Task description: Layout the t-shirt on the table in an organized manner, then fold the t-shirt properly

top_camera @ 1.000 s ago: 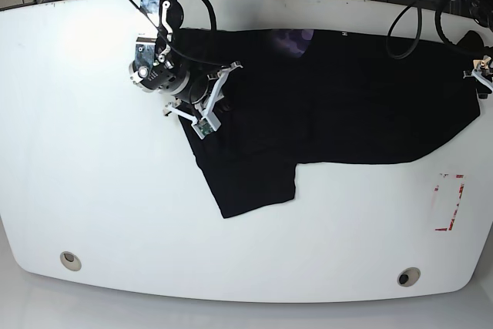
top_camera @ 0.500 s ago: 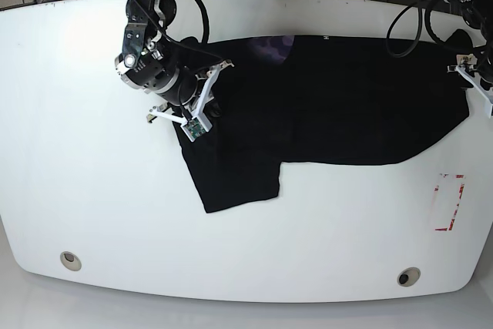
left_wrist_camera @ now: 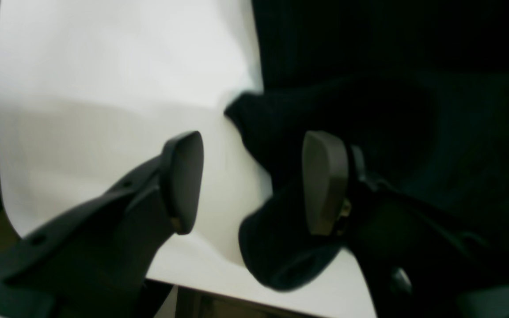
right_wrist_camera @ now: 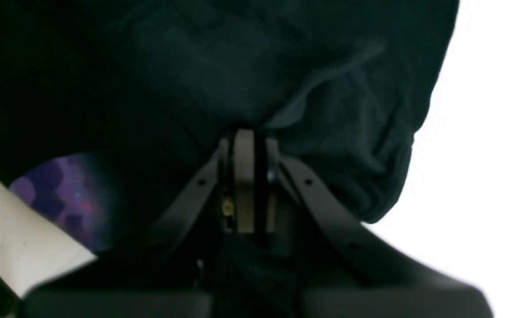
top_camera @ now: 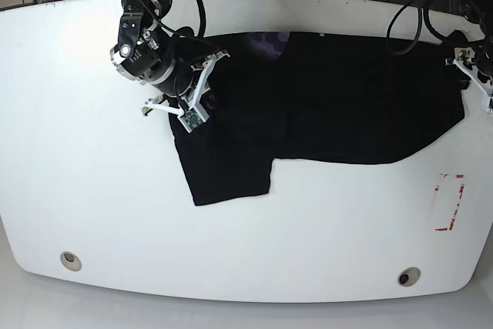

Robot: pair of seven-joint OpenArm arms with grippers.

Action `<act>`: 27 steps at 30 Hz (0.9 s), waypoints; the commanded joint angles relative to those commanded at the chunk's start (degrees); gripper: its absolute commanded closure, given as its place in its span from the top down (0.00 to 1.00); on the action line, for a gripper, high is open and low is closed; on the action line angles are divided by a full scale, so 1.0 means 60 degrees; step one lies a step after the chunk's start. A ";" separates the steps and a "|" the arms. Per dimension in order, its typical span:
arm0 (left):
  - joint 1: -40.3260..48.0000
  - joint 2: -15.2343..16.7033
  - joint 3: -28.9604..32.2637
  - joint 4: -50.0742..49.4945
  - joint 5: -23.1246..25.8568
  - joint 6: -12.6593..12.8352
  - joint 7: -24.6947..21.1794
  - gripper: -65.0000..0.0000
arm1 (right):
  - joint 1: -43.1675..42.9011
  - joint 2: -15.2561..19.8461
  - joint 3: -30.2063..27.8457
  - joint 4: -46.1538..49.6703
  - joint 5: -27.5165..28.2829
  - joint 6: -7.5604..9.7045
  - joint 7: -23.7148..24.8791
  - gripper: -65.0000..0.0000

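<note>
**Shirt spread across the far side of the table**

I had the right hand (right_wrist_camera: 249,176) clamped on the shirt (top_camera: 323,98); my left hand (left_wrist_camera: 254,181) stood open at its far corner. The table (top_camera: 92,206) edge lay just beyond that corner's tip.

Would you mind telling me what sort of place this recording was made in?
Probably a robotics lab: a white table marked with red tape, loose cables behind it, and two arms handling a black t-shirt.

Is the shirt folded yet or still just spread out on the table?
Spread out, not folded: the t-shirt lies mostly flat across the table, one sleeve sticking out.
</note>
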 joint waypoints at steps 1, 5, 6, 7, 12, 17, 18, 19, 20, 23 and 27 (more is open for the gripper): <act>0.0088 0.0029 0.0000 0.0029 -0.0176 0.0000 0.0015 0.52 | 0.0000 0.0000 0.0000 0.0000 0.0000 0.0000 0.0000 0.00; 0.0410 0.0015 -0.0015 0.0044 -0.1055 0.0000 0.0513 0.52 | 0.0000 -0.0044 -0.0015 -0.0015 0.0000 0.0000 0.0000 0.00; 0.0469 0.0015 -0.0015 0.0044 -0.1304 0.0000 0.0615 0.52 | 0.0000 -0.0044 -0.0015 -0.0029 0.0000 0.0000 0.0000 0.00; 0.0542 0.0015 -0.0015 0.0044 -0.1553 0.0000 0.0689 0.52 | 0.0000 -0.0044 -0.0015 -0.0029 0.0000 0.0000 0.0000 0.00; 0.1011 -0.0234 -0.0015 0.0059 -0.2491 0.0000 0.0703 0.52 | 0.0000 -0.0029 -0.0015 -0.0029 0.0000 0.0000 0.0000 0.00; 0.1289 -0.0425 0.0000 0.0044 -0.3106 0.0000 0.0703 0.52 | 0.0000 -0.0029 -0.0015 -0.0044 -0.0015 0.0000 0.0000 0.00; 0.1333 -0.0425 0.0000 0.0044 -0.3077 0.0000 0.0703 0.52 | 0.0000 -0.0029 -0.0015 -0.0044 -0.0015 0.0000 0.0000 0.00; 0.1348 -0.0425 0.0000 0.0015 -0.3077 0.0000 0.0703 0.52 | 0.0000 -0.0029 -0.0015 -0.0044 -0.0015 0.0000 0.0000 0.00; 0.1363 -0.0425 0.0000 -0.0029 -0.3077 0.0000 0.0689 0.52 | 0.0000 -0.0029 -0.0015 -0.0044 -0.0015 0.0000 0.0000 0.00; 0.1363 -0.0425 0.0073 -0.0117 -0.3033 0.0000 0.0703 0.52 | 0.0000 -0.0015 -0.0015 -0.0044 -0.0015 0.0000 0.0000 0.00; 0.1363 -0.0425 0.0352 -0.0176 -0.2828 0.0000 0.0718 0.51 | 0.0000 -0.0044 -0.0015 -0.0044 -0.0015 0.0000 0.0000 0.00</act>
